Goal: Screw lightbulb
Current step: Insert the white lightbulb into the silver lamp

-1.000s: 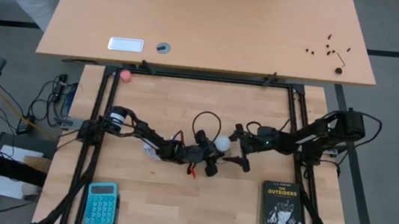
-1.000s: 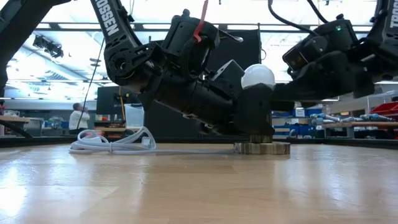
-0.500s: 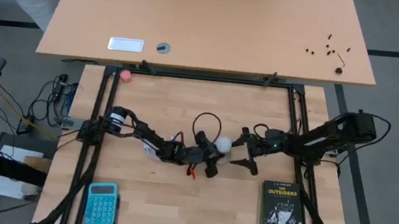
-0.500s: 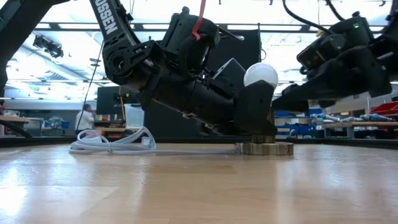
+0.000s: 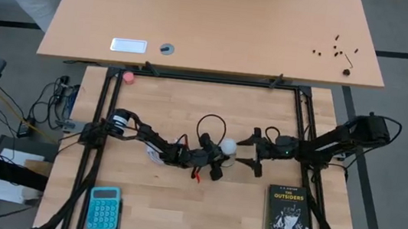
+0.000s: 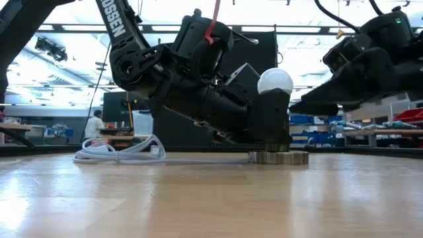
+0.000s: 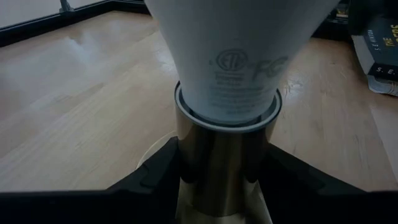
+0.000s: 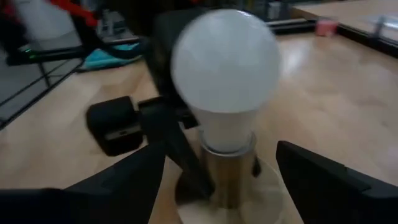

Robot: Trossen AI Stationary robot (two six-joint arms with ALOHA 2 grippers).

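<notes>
The white lightbulb (image 5: 229, 146) stands upright, its base in a brass-coloured socket (image 7: 217, 155). The socket rises from a round disc (image 6: 278, 157) lying flat on the table, and a white cord (image 6: 119, 153) trails from the disc toward the left. My left gripper (image 5: 220, 159) reaches in from the left and is shut on the socket just below the bulb (image 6: 274, 80). My right gripper (image 5: 249, 154) hangs open to the right of the bulb, a short gap away, touching nothing. In the right wrist view its fingers (image 8: 124, 180) frame the bulb (image 8: 225, 62). My left gripper pinches the socket's metal barrel (image 7: 211, 168) between its two fingers (image 7: 155, 177), just beneath the bulb's white neck (image 7: 227, 93). The fingers come from the table's left, slanting a little downward. The socket stands upright with its disc on the table.
A black book (image 5: 287, 213) lies at the near right and a turquoise calculator (image 5: 103, 207) at the near left. A pink ball (image 5: 128, 77) sits at the far left corner. A black frame rail (image 5: 208, 79) borders the work area, with a larger tabletop (image 5: 214, 23) beyond.
My right gripper has drawn back from beside the bulb toward the table's right edge, staying open. The bulb, the socket and my left gripper stand where they were.
</notes>
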